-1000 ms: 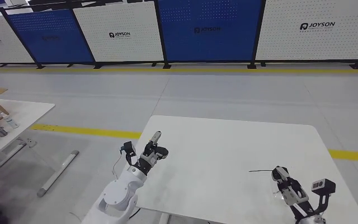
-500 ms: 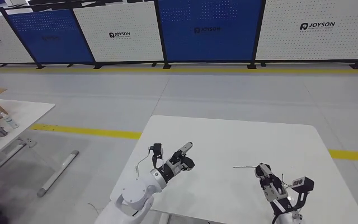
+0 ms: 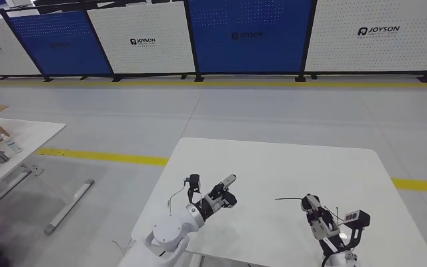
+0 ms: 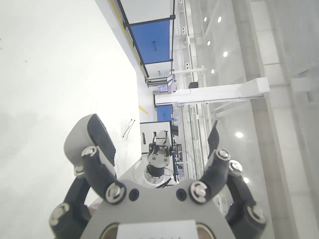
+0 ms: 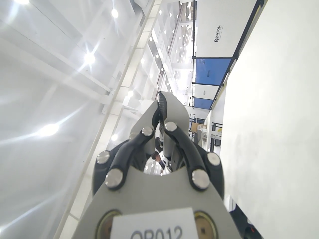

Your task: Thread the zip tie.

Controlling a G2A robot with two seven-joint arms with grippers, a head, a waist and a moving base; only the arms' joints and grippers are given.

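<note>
A thin black zip tie [image 3: 288, 199] sticks out leftward from my right gripper [image 3: 308, 202], which is shut on its end high above the white table [image 3: 280, 160] near the front right. In the right wrist view the right gripper [image 5: 160, 105] has its pads pressed together. My left gripper [image 3: 228, 181] hovers open over the front left of the table, pointing toward the right arm, with nothing between its fingers [image 4: 99, 135]. The left wrist view looks between the open left gripper [image 4: 157, 125] at the far-off zip tie [image 4: 128, 129] and the right gripper [image 4: 159, 148].
The table's front edge runs close under both arms, and its left edge [image 3: 163, 187] lies beside the left arm. Blue and white panels [image 3: 247, 37] stand far behind across the floor. Another table corner [image 3: 20, 137] sits at the far left.
The left arm swung right and inward over the table, its gripper now pointing toward the right arm. The right gripper carried the zip tie leftward, toward the table's middle.
</note>
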